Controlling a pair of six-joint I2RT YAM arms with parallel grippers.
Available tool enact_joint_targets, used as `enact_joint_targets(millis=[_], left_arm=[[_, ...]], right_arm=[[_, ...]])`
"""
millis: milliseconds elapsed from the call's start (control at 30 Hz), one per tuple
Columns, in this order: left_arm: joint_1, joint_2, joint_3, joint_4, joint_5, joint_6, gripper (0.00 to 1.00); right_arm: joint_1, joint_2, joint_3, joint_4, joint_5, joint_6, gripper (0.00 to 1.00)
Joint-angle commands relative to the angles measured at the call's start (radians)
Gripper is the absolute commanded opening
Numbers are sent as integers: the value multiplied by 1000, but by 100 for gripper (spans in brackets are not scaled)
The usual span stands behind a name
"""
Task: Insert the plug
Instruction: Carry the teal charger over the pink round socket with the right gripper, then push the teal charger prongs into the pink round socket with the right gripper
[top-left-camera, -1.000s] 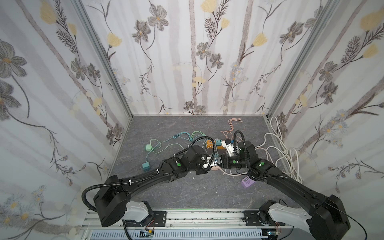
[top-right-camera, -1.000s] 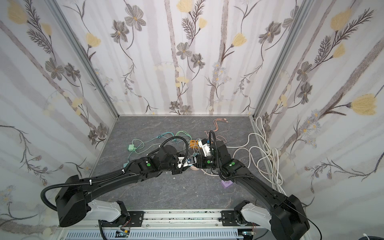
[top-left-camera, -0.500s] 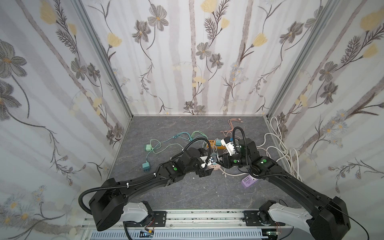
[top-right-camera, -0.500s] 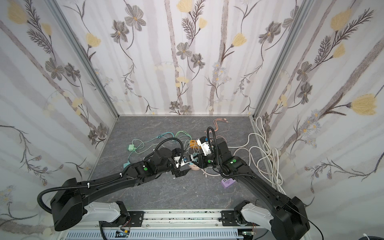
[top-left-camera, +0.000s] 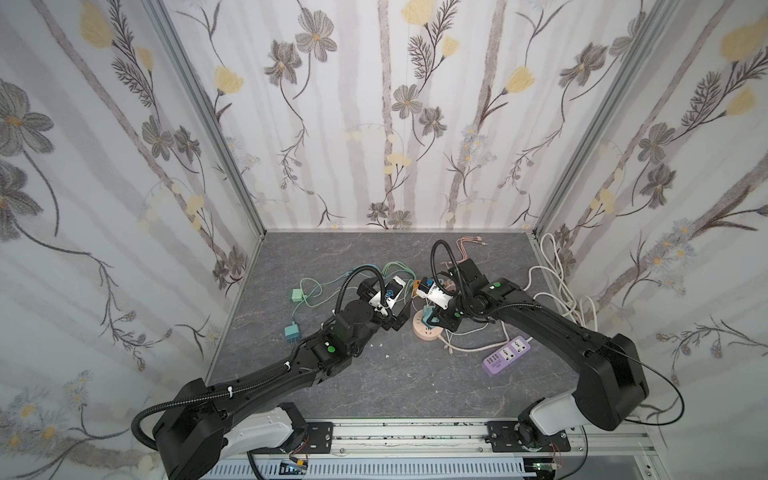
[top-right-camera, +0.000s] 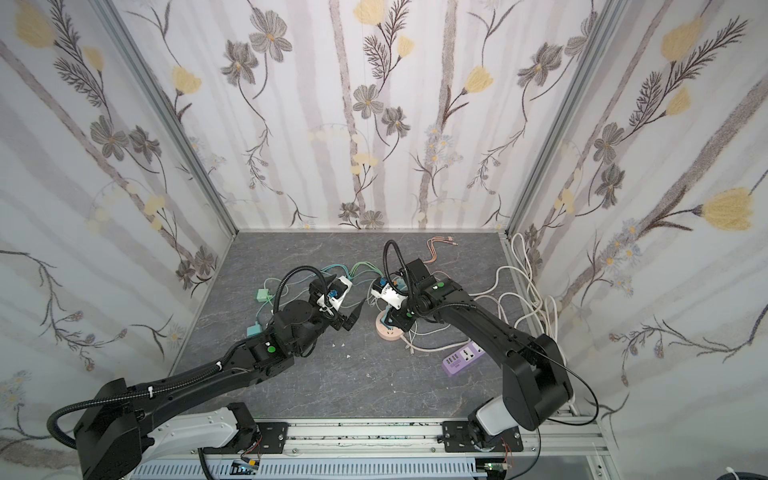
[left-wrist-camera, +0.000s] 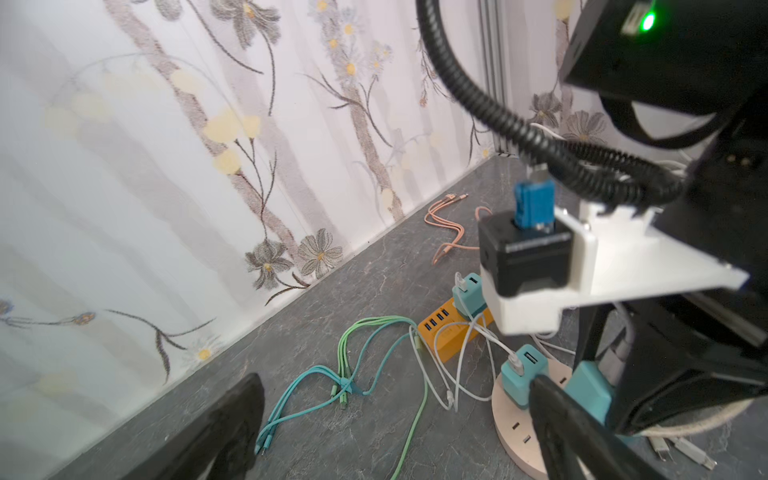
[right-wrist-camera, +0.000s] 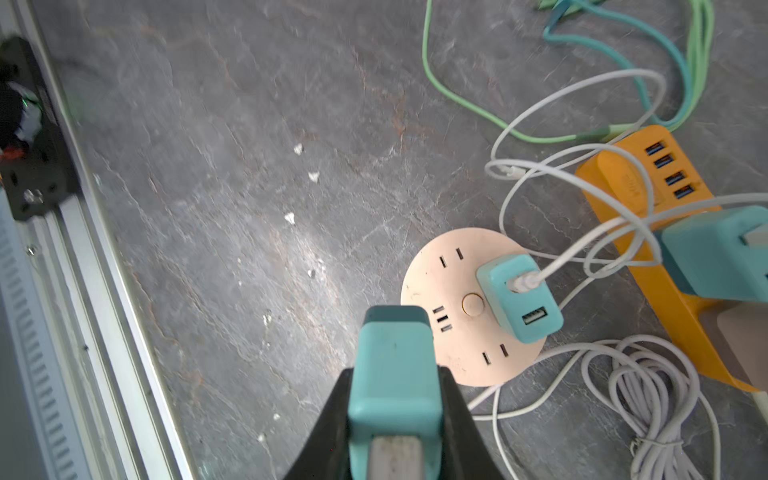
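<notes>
Right gripper (right-wrist-camera: 395, 374) clamped on teal plug (right-wrist-camera: 392, 345), over the round socket's (right-wrist-camera: 432, 274) edge, not seated. Socket already holds one teal charger (right-wrist-camera: 519, 299). Left gripper (left-wrist-camera: 395, 428) jaws wide apart, beside the socket.

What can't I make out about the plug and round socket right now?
- Prongs of the teal plug, held by the right gripper: right wrist view, hidden under the plug's own body.
- Slots beneath it on the round socket: same view, covered by the plug.
- Whether it's seated: top views too small; left wrist view, black finger crosses it.
</notes>
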Motion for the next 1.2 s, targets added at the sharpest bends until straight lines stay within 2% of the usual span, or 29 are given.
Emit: enact_joint_targets(millis=[0, 267, 500, 967, 1167], left_arm=[[6, -21, -11, 60, -89, -66, 100], [11, -46, -23, 16, -168, -82, 100], [13, -64, -24, -49, -163, -86, 100], [12, -61, -14, -91, -140, -100, 100], [13, -58, -8, -109, -131, -107, 100]], right_arm=[[2, 72, 56, -129, 95, -235, 0], [23, 226, 176, -180, 171, -354, 0], [31, 253, 197, -158, 125, -369, 0], [52, 269, 195, -140, 124, -384, 0], [64, 300, 194, -148, 245, -410, 0]])
